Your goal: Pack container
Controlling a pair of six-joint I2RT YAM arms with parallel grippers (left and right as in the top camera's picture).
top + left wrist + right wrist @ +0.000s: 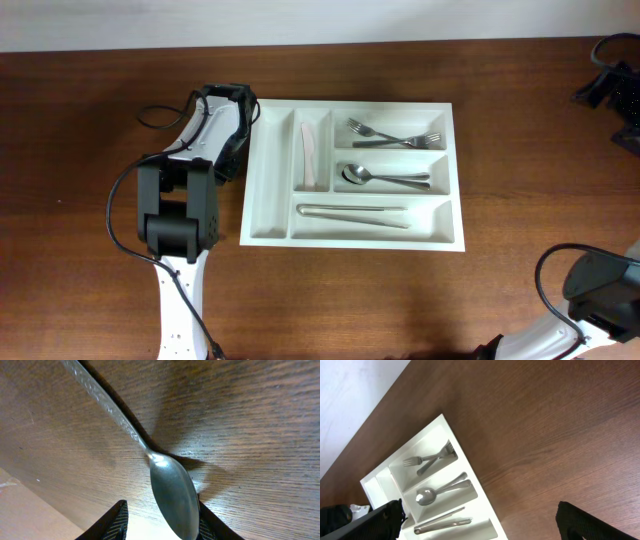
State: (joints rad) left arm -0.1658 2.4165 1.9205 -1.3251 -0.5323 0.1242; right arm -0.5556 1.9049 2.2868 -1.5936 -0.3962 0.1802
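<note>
The container (455, 170) is a white five-compartment cutlery tray at the table's middle; it also shows in the right wrist view (479, 491). It holds forks (395, 135), spoons (385, 179), knives (350, 213) and a pale stick (311, 150) in one narrow compartment. The other narrow compartment is bare. My left gripper (160, 522) is open and low over the wood just left of the tray. A loose metal spoon (172, 492) lies on the table between its fingers, bowl against the right finger. My right gripper (480, 525) is open wide and empty, high above the table.
The left arm (185, 185) stretches along the tray's left side, with a cable looping beside it. The right arm (600, 285) sits at the front right corner. My right gripper is at the far right edge. A white wall runs behind the table.
</note>
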